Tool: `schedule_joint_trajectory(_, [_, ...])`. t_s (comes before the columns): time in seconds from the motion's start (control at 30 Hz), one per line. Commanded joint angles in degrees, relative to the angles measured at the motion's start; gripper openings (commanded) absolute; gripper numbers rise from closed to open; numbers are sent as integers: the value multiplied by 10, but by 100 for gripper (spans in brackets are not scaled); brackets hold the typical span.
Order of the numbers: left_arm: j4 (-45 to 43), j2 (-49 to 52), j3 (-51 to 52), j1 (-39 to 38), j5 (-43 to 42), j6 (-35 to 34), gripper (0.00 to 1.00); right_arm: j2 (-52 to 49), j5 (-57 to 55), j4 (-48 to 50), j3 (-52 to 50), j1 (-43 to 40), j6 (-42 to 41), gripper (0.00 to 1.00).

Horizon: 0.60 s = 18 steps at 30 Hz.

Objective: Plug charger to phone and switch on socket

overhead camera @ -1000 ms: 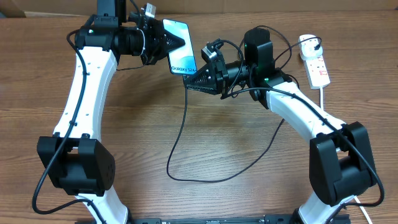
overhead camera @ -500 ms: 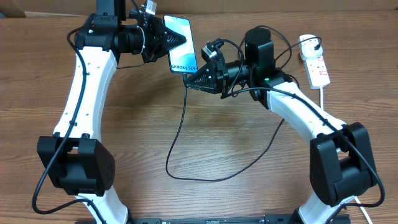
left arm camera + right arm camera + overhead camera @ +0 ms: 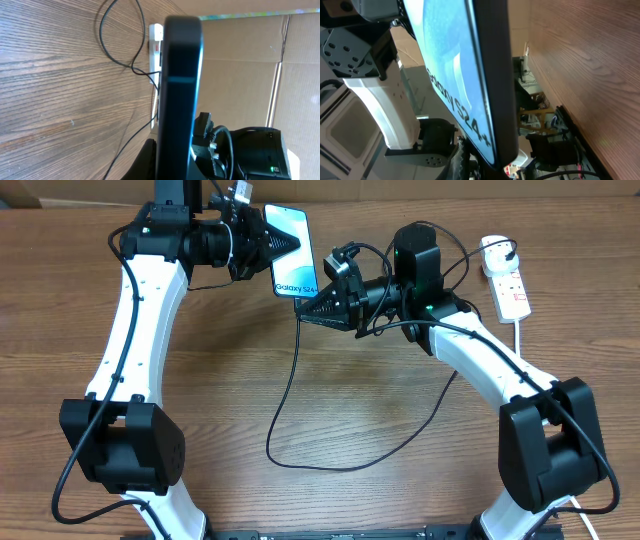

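The phone (image 3: 292, 260) is held up in the air, in the upper middle of the overhead frame, above the tabletop (image 3: 380, 410). The left hand (image 3: 283, 248) is closed on its front and back faces. The end with the "Galaxy S24" text points down, toward the right hand (image 3: 303, 308). This right hand is closed too, and I judge that it grips the tip of the charger (image 3: 290, 390), because the thin black cable hangs down directly from its fingers. The tip itself is hidden, so I cannot tell if it is already inside the phone.

The cable makes a big loop over the lower middle of the tabletop and goes up again to the right. The socket (image 3: 508, 285) lies in the upper right, well apart from both hands.

What could go wrong: if the tip is a little off from the opening, the push may turn the phone in the left hand or make it slip out. The tip may also slide between the right fingers, since it is so small. The loose cable passes near the right arm and may catch on it when that arm goes to the switch, which could pull the tip out.

I see no container in use here.
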State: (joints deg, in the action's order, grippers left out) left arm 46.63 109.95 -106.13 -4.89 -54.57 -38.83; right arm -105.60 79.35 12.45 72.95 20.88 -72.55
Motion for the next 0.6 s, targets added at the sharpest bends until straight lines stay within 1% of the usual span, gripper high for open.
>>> schedule_joint_trajectory(0.0, [-6,-5,-16,-4,-67,-10,4,9,-22,-1,2,6,-10,4])
schedule_joint_trajectory(0.57, [-2,-5,-16,-4,-72,-3,4,9,-21,10,2,6,-15,4])
